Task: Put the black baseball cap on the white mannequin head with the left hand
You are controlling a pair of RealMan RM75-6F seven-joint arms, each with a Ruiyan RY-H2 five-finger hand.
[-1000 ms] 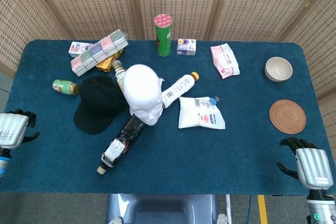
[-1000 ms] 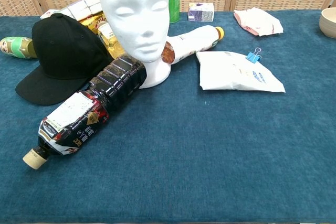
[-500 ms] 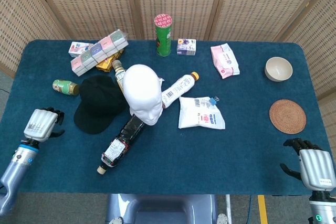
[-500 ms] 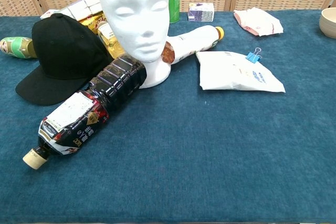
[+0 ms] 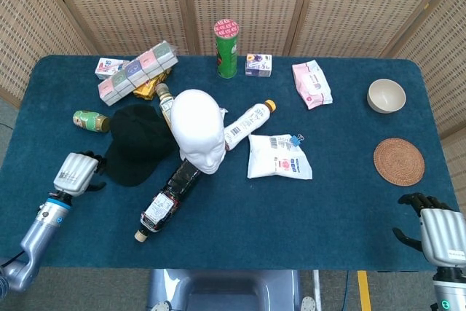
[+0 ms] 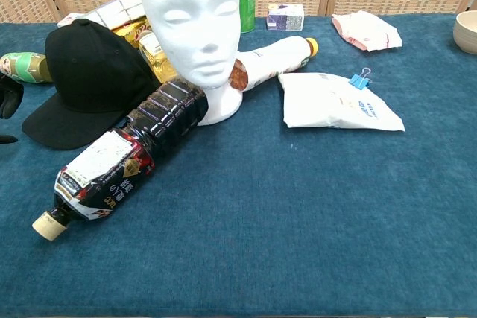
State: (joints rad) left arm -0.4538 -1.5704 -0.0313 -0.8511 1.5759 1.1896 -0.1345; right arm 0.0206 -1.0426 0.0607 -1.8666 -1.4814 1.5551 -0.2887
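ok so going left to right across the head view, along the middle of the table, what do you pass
left hand → black baseball cap → white mannequin head → white pouch with the blue clip → woven coaster

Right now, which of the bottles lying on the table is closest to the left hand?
The small green bottle, just beyond the left hand by the black baseball cap. The dark-labelled bottle and white bottle lie farther right.
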